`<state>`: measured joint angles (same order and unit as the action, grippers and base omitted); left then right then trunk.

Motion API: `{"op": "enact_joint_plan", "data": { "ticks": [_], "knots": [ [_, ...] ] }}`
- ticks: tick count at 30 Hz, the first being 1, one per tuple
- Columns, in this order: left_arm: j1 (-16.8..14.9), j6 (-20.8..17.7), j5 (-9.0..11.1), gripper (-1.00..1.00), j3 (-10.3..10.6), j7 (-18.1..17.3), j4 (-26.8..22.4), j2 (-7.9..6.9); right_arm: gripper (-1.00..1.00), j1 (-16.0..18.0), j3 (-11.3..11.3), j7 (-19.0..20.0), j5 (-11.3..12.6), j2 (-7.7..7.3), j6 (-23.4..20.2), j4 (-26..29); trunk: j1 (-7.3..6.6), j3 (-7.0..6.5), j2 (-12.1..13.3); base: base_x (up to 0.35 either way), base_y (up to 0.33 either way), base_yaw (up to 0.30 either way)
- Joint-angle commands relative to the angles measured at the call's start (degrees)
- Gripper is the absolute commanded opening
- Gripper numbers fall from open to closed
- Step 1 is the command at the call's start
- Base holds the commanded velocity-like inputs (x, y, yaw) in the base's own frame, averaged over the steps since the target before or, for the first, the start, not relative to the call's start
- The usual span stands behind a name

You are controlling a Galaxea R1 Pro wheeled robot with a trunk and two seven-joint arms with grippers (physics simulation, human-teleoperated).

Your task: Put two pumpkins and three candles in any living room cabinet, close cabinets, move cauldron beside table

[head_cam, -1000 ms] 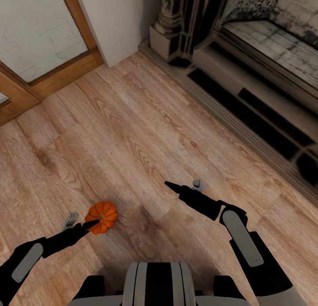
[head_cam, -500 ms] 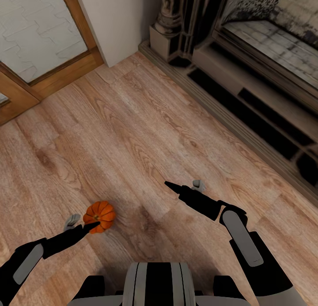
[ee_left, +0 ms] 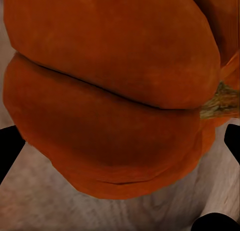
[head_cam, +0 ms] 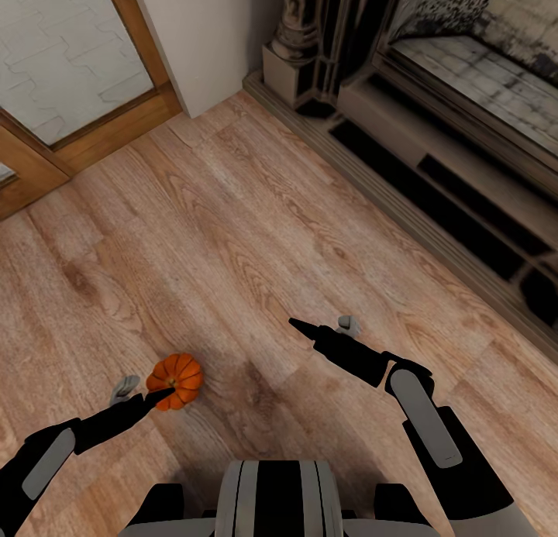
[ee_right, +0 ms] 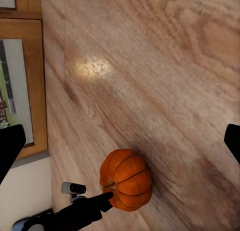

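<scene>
Early days on this one, I'd say. One pumpkin (head_cam: 176, 380) is sitting on the wood floor (head_cam: 232, 235) at the near left, and the left gripper (head_cam: 143, 394) is right at it. In the left wrist view the pumpkin (ee_left: 115, 91) is huge, with the dark fingertips (ee_left: 9, 146) out at either side of it, so the jaws look spread wide and not clamped on anything. From the right wrist camera you can see the dark finger (ee_right: 97, 203) touching the pumpkin (ee_right: 126, 180) on its near side (whether the other finger touches too, can't tell). So I'd call it lined up for a grab but not grabbed.

The right gripper (head_cam: 322, 328) hangs over bare floor near the middle right, fingers apart, holding nothing.

What's left, judging from this: pretty much everything. This pumpkin isn't in a cabinet, and the second pumpkin, the candles and the cauldron all have to be dealt with too.

Around it: a fireplace (head_cam: 434, 95) with a dark hearth edge runs along the far right, a white wall corner (head_cam: 201, 33) sits at the far middle, and a wood-framed glass door (head_cam: 70, 64) is at the far left. Nothing is crowding the pumpkin, open floor all round it, so the pick itself looks unobstructed.
</scene>
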<state>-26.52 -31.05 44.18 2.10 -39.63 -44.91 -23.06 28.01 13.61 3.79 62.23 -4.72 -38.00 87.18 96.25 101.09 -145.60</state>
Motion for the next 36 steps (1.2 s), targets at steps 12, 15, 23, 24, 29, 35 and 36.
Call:
{"op": "enact_joint_plan", "data": {
  "ticks": [12, 15, 23, 24, 29, 35, 36],
  "knots": [
    [-0.02, -0.41, 0.98, 1.00, -0.15, 0.01, 0.00, -0.14, 1.00, 0.02, 0.01, 0.17, -0.10, -0.03, -0.14, 0.01, -0.01, 0.03, -0.01, 0.000, 0.000, 0.000],
    [-0.02, -0.41, 0.99, 1.00, -0.23, 0.00, 0.00, -0.19, 1.00, 0.02, 0.01, 0.17, -0.10, -0.03, -0.14, 0.01, -0.01, 0.03, -0.01, 0.000, 0.000, 0.000],
    [-0.02, -0.37, 0.81, 1.00, -3.84, 0.19, 0.16, -0.16, 1.00, 0.02, 0.01, 0.17, -0.12, -0.03, -0.14, 0.01, -0.01, 0.03, -0.01, 0.000, 0.000, 0.000],
    [-0.02, -0.38, 0.78, 1.00, -4.07, 0.25, 0.17, -0.15, 1.00, 0.02, 0.01, 0.17, -0.12, -0.03, -0.14, 0.01, -0.01, 0.03, -0.01, 0.000, 0.000, 0.000],
    [-0.02, -0.33, 0.66, 1.00, -4.45, 0.48, 0.18, -0.14, 1.00, 0.02, 0.01, 0.17, -0.10, -0.03, -0.14, 0.01, -0.01, 0.03, -0.01, 0.000, 0.000, 0.000],
    [-0.02, -0.32, 0.64, 1.00, -4.50, 0.52, 0.18, -0.14, 1.00, 0.02, 0.01, 0.17, -0.10, -0.03, -0.14, 0.01, -0.01, 0.03, -0.01, 0.000, 0.000, 0.000],
    [-0.02, -0.32, 0.64, 1.00, -4.50, 0.52, 0.18, -0.14, 1.00, 0.02, 0.01, 0.17, -0.10, -0.03, -0.14, 0.01, -0.01, 0.03, -0.01, 0.000, 0.000, 0.000]
  ]
}}
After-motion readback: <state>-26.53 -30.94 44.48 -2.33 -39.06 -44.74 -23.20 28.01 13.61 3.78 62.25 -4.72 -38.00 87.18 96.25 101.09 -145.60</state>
